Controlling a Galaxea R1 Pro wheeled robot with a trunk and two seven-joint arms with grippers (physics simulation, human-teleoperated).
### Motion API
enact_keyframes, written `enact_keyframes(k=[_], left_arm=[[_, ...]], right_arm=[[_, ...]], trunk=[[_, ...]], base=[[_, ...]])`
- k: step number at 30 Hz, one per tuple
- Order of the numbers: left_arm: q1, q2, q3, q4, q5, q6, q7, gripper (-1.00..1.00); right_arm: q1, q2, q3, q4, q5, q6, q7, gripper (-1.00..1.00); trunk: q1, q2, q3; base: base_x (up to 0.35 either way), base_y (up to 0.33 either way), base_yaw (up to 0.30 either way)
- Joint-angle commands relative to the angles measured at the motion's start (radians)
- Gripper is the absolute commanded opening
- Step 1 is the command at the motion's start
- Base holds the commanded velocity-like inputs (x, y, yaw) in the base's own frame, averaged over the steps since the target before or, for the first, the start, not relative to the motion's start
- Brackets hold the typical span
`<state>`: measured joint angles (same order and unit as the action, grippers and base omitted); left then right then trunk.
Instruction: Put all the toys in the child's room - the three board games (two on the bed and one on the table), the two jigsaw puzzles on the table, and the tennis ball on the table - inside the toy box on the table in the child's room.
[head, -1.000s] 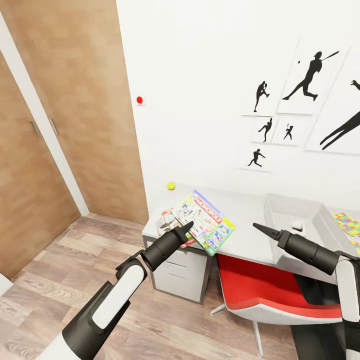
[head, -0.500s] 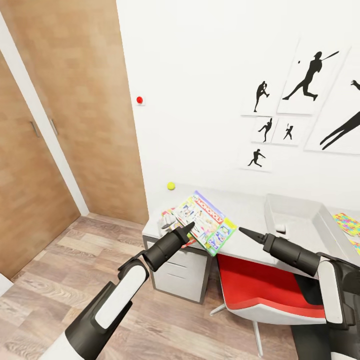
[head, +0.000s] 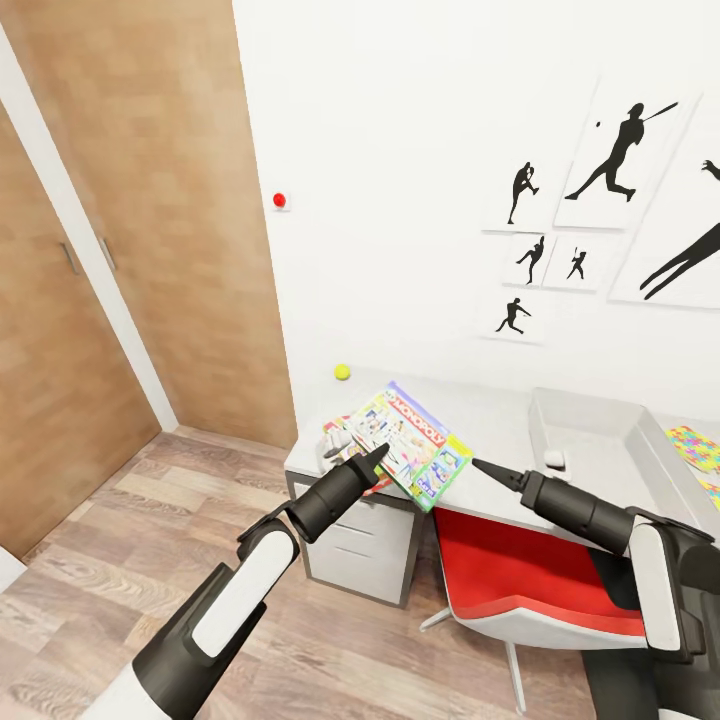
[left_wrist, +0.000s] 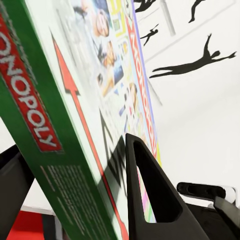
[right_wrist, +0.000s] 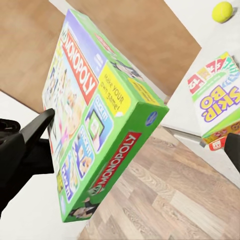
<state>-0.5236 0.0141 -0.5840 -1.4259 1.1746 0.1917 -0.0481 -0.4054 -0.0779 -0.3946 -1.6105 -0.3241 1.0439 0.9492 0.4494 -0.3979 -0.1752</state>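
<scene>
so with the left tool (head: 372, 456) clamped on the monopoly box (head: 412, 444), tilted above the surface (head: 500, 478), swing it toward 3 o'clock over the toy box (head: 590, 438) rim, right tool (head: 484, 468) looking open and empty.

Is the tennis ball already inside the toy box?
No, the tennis ball sits on the table by the wall, apart from the toy box.

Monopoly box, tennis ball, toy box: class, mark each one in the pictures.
Monopoly box (head: 412, 445): head view, printed lid.
tennis ball (head: 342, 372): head view, ball's middle.
toy box (head: 600, 440): head view, bare inner floor.
</scene>
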Motion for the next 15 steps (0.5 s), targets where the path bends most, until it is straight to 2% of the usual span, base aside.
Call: enact_keyframes(k=[1,5,13,15], left_arm=[[-0.001,-0.001,-0.001,0.000,0.010,-0.001,-0.001,-1.00],[-0.001,-0.005,-0.001,0.001,0.018,-0.008,-0.001,-1.00],[-0.001,-0.008,-0.003,0.002,0.093,-0.017,-0.003,-1.00],[-0.001,-0.009,-0.003,0.002,0.099,-0.018,-0.004,-1.00]], right_arm=[[0.000,0.000,-0.001,0.000,0.004,0.003,0.006,1.00],[0.002,0.000,0.000,0.000,0.003,0.003,0.006,1.00],[0.008,0.001,0.002,0.000,0.002,0.003,0.006,1.00],[0.009,0.002,0.003,0.000,0.002,0.003,0.006,1.00]], trunk=[[0.001,-0.002,-0.002],[0.001,-0.002,-0.002],[0.001,-0.002,-0.002],[0.001,-0.002,-0.002]], base=[[0.000,0.000,0.000],[0.000,0.000,0.000],[0.000,0.000,0.000],[0.000,0.000,0.000]])
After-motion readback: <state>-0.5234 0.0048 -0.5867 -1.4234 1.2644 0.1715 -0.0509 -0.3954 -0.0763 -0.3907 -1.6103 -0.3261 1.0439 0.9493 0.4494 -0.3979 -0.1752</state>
